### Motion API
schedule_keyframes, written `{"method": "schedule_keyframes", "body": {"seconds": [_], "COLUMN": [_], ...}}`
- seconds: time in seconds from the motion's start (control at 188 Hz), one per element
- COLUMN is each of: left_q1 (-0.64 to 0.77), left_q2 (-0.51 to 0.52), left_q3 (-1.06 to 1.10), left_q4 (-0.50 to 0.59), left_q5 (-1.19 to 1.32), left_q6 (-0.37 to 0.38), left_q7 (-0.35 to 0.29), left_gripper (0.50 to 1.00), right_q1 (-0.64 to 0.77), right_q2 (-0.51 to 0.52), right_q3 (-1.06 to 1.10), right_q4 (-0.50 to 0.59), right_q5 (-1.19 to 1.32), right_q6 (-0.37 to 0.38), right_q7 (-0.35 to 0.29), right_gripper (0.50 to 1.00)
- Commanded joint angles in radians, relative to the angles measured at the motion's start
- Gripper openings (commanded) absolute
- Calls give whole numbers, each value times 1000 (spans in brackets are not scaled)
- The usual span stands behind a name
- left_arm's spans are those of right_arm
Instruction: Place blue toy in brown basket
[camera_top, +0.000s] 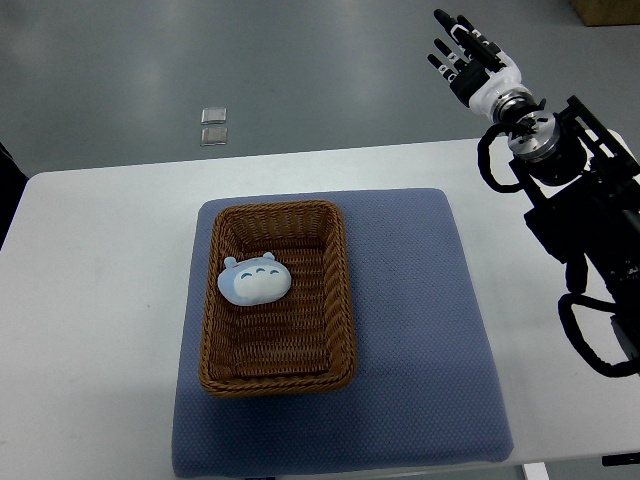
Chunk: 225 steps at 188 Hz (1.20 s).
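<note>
Inside brown basket (277, 372), blue toy (254, 281), right hand (468, 55) well apart, apparently empty

Only the right arm (585, 235) is seen, entering from the right edge as a chain of black links and looped cables. It is stretched up and away toward the upper right, ending in a silver wrist joint (530, 135). The right hand (474, 62) is held raised, its black fingers (449, 40) spread straight and apart, with nothing grasped.
</note>
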<state>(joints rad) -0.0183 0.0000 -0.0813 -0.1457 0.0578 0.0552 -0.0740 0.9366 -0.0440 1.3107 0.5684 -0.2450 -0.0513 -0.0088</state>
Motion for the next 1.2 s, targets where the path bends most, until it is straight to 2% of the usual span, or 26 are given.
{"method": "schedule_keyframes", "body": {"seconds": [0.0,0.133,0.213,0.299,0.459,0.533,0.789,0.954,1.093,1.194], "left_q1": [0,0,0,0,0,0,0,0,0,0], "left_q2": [0,0,0,0,0,0,0,0,0,0], "left_q3": [0,0,0,0,0,0,0,0,0,0], "left_q4": [0,0,0,0,0,0,0,0,0,0], "left_q5": [-1,-1,1,1,1,1,1,1,-1,1], "left_q6": [0,0,0,0,0,0,0,0,0,0], "left_q7": [0,0,0,0,0,-1,-1,0,0,0], "left_gripper": [1000,1000,1000,1000,1000,1000,1000,1000,1000,1000], "right_q1": [-18,-30,-29,-24,-24,-24,-24,-27,-27,-27], "right_q2": [-22,-14,-7,-5,3,7,35,38,39,38], "right_q3": [-7,-8,-8,-8,4,4,2,4,4,1], "right_q4": [-35,-88,-139,-196,-232,-246,-251,-251,-248,-245], "right_q5": [84,92,87,89,92,92,76,78,81,79], "right_q6": [76,220,246,237,186,185,176,172,186,186], "right_q7": [0,-5,-5,0,1,1,4,26,72,73], "right_gripper": [907,907,907,907,907,907,907,907,907,909]}}
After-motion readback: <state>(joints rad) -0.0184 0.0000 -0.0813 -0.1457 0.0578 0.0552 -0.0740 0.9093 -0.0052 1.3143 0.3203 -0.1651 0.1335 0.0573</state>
